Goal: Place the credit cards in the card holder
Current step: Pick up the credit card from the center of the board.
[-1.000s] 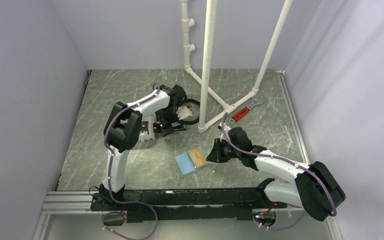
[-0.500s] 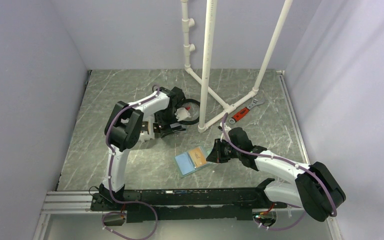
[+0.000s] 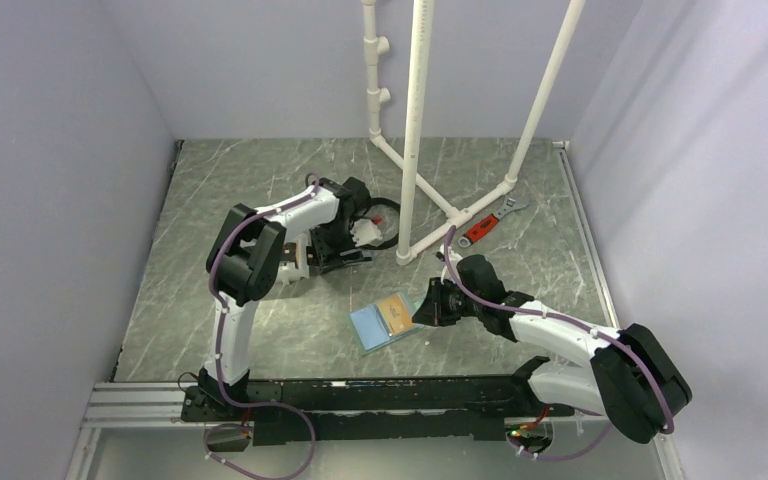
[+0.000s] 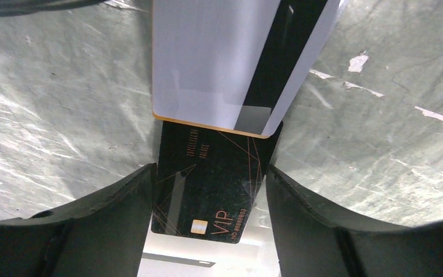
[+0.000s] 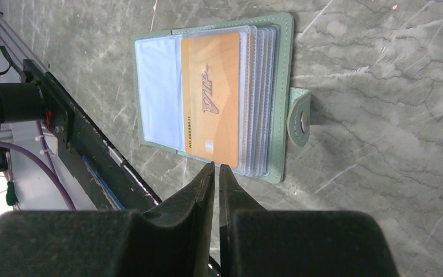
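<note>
Left gripper (image 4: 209, 172), fingers (image 4: 121, 208) apart, has begun closing on the black VIP card (image 4: 205, 190) between them, a pickup likely; right gripper (image 5: 216, 167), closed empty, fronts the card holder (image 5: 284, 69).

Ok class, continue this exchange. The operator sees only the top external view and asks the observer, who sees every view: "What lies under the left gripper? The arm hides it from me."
Observer: A black card marked VIP, flat on the table between the open fingers of the left gripper.
Operator: Is that card lying free?
Observer: No. A white-backed card with a black stripe overlaps one end of it.
Operator: Is the right gripper holding anything?
Observer: Nothing shows between its fingers, which are almost together. Their tips sit by the edge of the orange card in the open card holder.
</note>
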### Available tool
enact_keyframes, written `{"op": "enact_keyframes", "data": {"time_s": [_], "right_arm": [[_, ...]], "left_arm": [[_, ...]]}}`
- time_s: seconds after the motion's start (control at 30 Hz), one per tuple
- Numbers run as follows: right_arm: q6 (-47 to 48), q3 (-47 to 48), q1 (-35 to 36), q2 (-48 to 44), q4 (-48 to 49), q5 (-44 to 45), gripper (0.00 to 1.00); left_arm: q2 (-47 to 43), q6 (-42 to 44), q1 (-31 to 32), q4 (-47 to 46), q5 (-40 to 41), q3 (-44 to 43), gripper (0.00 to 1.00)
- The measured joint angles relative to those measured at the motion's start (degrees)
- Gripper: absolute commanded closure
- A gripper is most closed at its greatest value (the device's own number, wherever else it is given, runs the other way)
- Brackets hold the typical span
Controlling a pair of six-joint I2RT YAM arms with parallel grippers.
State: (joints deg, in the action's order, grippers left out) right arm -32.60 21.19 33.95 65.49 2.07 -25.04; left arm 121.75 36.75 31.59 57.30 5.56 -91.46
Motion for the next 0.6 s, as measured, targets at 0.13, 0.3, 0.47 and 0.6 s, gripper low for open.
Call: {"op": "enact_keyframes", "data": {"time_s": [0.13, 0.3, 0.47, 0.6], "right_arm": [[-0.02, -0.02, 0.0, -0.15, 0.02, -0.02, 0.9], [-0.17, -0.07, 0.0, -0.33, 0.04, -0.04, 0.9], [-0.48, -0.17, 0.0, -0.33, 0.15, -0.04, 0.9], [-0.63, -0.44, 0.0, -0.33, 0.2, -0.02, 0.9]], "left_arm": [[-0.26, 0.33, 0.39, 0.24, 0.22, 0.5, 0.41], [-1.16, 0.76, 1.66, -0.07, 1.4, 1.7, 0.49], [-2.62, 0.35, 3.39, -0.04, 3.37, 3.78, 0.54], [-4.11, -0.68, 5.42, 0.35, 4.44, 4.35, 0.58]]}}
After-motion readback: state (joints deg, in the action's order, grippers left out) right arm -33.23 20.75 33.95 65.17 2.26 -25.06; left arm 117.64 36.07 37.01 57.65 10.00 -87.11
